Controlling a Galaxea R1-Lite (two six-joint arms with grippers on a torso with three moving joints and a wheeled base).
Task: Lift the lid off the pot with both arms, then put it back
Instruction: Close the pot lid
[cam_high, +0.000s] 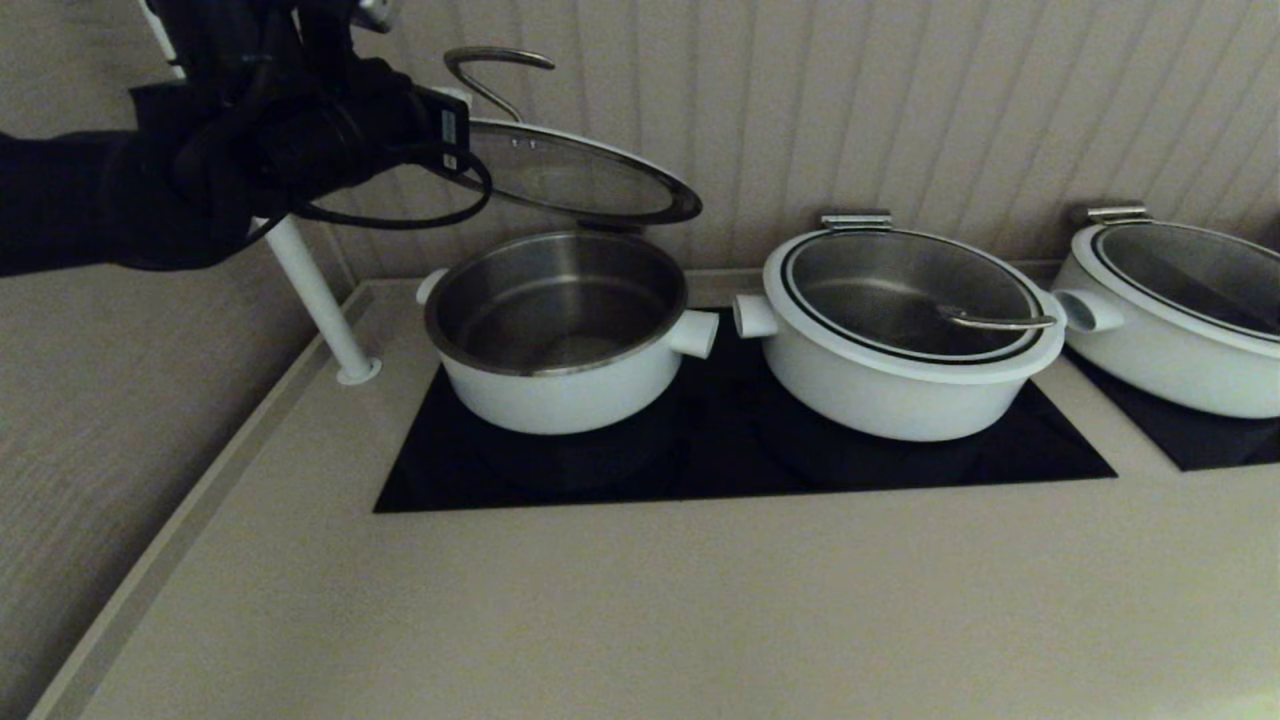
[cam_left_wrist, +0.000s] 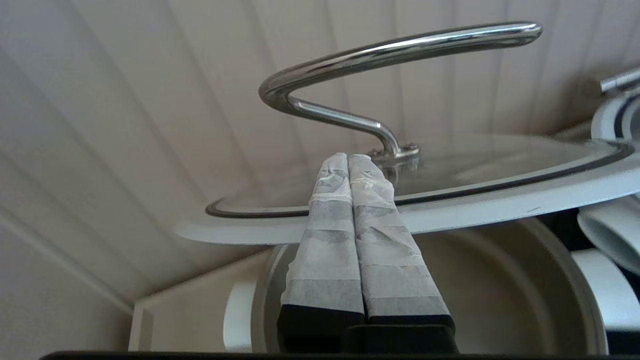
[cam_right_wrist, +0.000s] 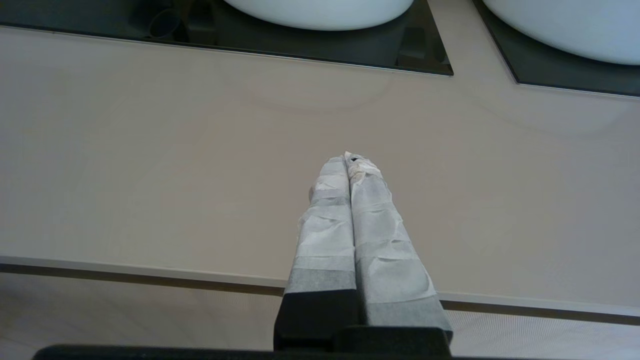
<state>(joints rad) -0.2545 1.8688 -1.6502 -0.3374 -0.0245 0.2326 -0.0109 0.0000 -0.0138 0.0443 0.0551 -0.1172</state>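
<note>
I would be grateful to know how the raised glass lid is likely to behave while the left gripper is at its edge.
The lid hangs tilted above the pot, so it may swing or slip. The left gripper is shut in front of its rim, with no hold on it. Glass looks rigid but breakable if dropped.

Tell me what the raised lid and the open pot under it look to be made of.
The round glass lid, with the left tool at its rim: clear glass centre you can see through, matte white outer ring of unclear material, and a shiny curved steel-looking handle. The white straight-sided pot: brushed, dully reflective metal inside, probably steel; smooth white coating outside, perhaps enamel.
</note>
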